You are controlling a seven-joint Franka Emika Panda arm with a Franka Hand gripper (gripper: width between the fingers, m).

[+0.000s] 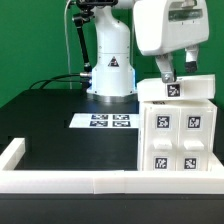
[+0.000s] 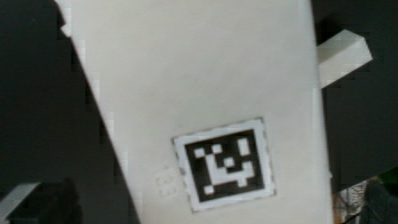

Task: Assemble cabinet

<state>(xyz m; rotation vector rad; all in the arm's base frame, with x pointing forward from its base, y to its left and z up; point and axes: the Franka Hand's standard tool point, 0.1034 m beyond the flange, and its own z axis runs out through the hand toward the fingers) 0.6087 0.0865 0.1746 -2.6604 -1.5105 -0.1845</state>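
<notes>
The white cabinet body stands upright at the exterior view's right, with several black-and-white tags on its front. A white tagged top panel lies on it and fills the wrist view. My gripper hangs straight above this panel, with its fingertips still just above the panel. In the wrist view one finger shows at each side of the panel, with a thin dark gap between each finger and the panel's edge. The jaws stand wide apart over the panel.
The marker board lies on the black table in front of the robot base. A low white border frame runs along the front and left edges of the table.
</notes>
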